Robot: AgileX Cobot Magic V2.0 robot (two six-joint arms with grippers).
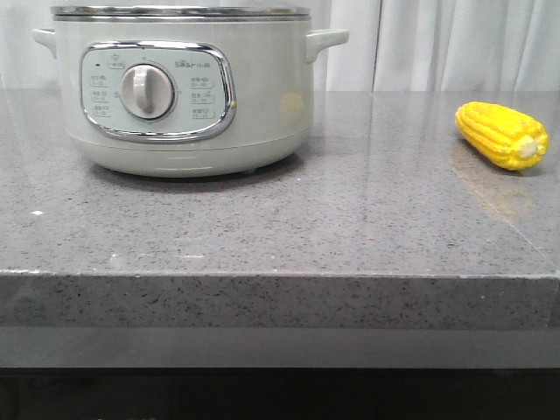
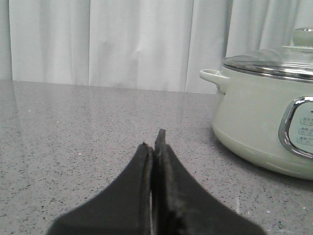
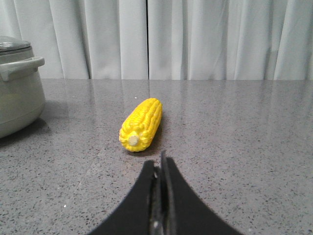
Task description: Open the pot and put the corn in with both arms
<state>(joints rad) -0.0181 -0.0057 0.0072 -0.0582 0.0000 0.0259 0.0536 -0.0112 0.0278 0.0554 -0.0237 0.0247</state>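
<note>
Left claw (image 2: 155, 142) matte black, curved fingers; right claw (image 3: 160, 161) alike.

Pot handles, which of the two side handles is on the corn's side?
The pot's right-hand handle in the front view; the corn lies further that way on the counter. The other handle is on the far side.

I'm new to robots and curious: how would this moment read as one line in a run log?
pot: lid on | corn: on counter, right of pot, untouched | left gripper: jaws shut, empty | right gripper: jaws shut, empty, facing corn
</note>
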